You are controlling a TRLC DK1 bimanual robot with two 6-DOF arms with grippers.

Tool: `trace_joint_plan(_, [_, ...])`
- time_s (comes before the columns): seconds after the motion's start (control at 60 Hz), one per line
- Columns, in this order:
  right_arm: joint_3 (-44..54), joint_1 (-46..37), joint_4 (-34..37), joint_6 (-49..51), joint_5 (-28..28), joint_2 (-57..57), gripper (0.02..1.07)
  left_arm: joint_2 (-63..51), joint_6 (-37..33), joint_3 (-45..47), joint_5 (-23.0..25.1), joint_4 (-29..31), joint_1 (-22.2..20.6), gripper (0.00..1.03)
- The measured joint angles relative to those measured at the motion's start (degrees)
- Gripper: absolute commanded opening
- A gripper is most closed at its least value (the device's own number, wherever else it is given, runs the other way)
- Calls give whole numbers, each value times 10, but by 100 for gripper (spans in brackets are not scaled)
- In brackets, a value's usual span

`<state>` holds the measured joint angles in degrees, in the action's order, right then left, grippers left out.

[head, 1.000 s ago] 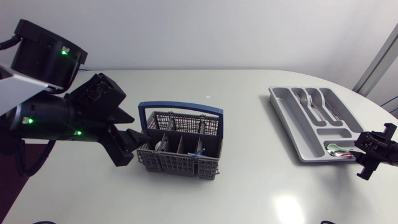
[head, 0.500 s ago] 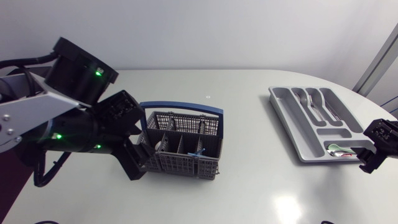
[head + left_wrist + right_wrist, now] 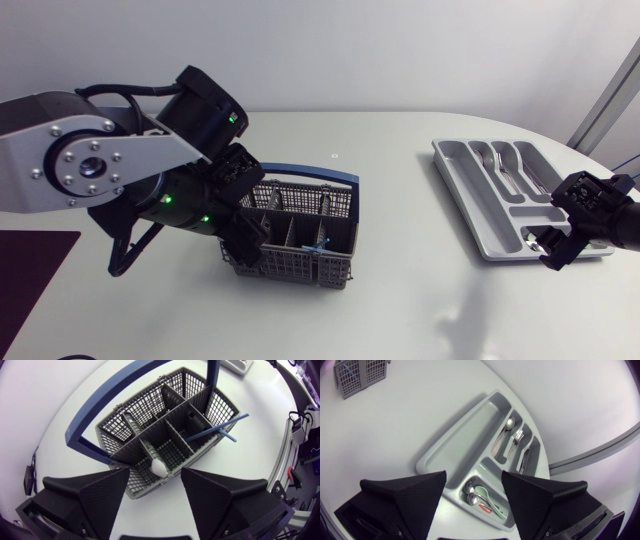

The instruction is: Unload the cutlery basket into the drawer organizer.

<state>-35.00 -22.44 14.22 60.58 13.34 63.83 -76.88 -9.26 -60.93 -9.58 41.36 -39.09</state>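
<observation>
Left claw (image 3: 155, 474), jaws wide, hangs over basket (image 3: 300, 255) at frame centre; risk: a finger snags the handle (image 3: 310, 173), tipping the basket

White table (image 3: 400, 200), head view. You see two things resting directly on it. The grey mesh, blue-handled cutlery basket (image 3: 300, 262) stands upright just left of the frame's centre. The grey drawer organizer (image 3: 462, 185) lies flat at the right of the frame, set at an angle and well apart from the basket. A small round mark (image 3: 335, 155) shows on the tabletop just above the basket.
</observation>
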Motion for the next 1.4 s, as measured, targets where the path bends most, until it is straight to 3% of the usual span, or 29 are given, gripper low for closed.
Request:
trace_joint_plan(0.317, [5,85,41,-54,-41,-74,82,-37,5,-15,-25,2,0,59])
trace_joint_plan(0.617, [5,104,52,-66,-46,-85,82,-60,5,-15,-47,1,-4,54])
trace_joint_plan(0.65, [5,104,53,-66,-47,-85,82,-61,5,-15,-49,1,-4,48])
trace_joint_plan(1.1, [6,114,54,-66,-47,-100,82,-67,5,-15,-85,-23,-4,16])
trace_joint_plan(1.4, [6,115,54,-66,-47,-102,82,-83,-4,-15,-101,-15,-4,11])
